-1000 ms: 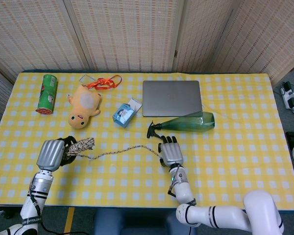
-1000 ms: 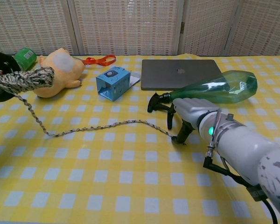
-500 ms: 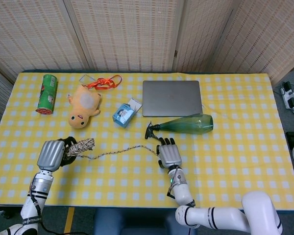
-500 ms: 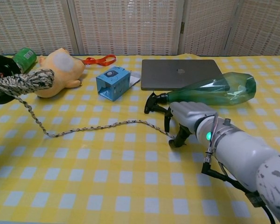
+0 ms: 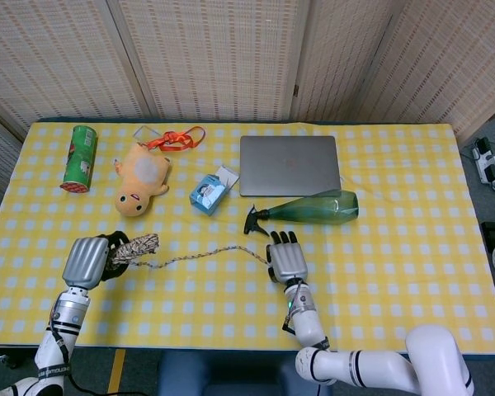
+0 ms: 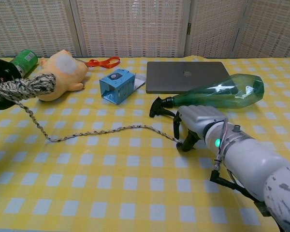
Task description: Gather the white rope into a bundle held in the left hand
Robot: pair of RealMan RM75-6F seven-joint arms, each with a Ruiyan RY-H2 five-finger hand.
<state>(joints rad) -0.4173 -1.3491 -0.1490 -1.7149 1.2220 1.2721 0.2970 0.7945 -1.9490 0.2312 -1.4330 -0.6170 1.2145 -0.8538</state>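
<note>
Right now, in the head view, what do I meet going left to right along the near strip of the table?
Left hand → rope bundle it holds → loose rope strand on the cloth → right hand at the strand's far end.

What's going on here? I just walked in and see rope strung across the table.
A two-armed robot is gathering a white rope. Its left robot hand holds a wound bundle of it above the yellow checked table. A loose strand trails from the bundle across the cloth to the right robot hand, whose fingertips are on the free end, just in front of a green spray bottle lying on its side. Most of the rope looks already gathered.
</note>
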